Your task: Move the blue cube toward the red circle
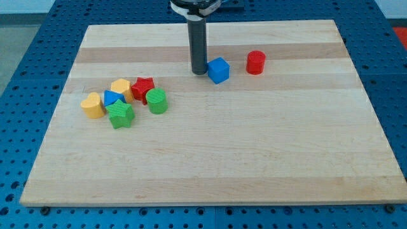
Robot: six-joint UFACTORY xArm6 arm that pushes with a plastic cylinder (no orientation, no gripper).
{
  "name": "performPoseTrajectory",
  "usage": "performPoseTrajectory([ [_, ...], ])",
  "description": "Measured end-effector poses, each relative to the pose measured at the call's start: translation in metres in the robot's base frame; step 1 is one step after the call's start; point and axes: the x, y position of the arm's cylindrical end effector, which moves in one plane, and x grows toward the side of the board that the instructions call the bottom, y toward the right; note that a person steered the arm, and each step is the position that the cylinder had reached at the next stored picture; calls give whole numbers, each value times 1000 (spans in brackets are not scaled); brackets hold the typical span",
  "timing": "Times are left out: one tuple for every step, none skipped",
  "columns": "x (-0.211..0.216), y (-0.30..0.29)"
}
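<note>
Toward the far middle of the wooden desk point(254, 159), my tip point(200, 72) rested on the surface just left of the blue cube point(218, 70), so close that I could not tell whether the two were touching or a sliver apart. This arm carried no pincer at all (only the straight dark rod), so nothing was gripped or let go. The blue cube sat between my tip and the red cylinder point(255, 62), which stood upright a short way to the cube's right and slightly farther back, clearly apart from it.

Well off to the left, nearer than the cube, a cluster of blocks lay bunched together. A red star point(143, 88) sat toward the cluster's right, with a green cylinder point(157, 101) just beside it on the near side. A yellow block point(121, 86) lay left of the star, a small blue block point(112, 98) was wedged among the others, a yellow heart-like block point(93, 105) sat at the far left, and a green star point(121, 114) lay nearest.
</note>
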Motion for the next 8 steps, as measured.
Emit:
performPoseTrajectory([
  [0,15],
  [0,21],
  [0,21],
  [0,21],
  [0,21],
  [4,21],
  [16,21],
  [22,22],
])
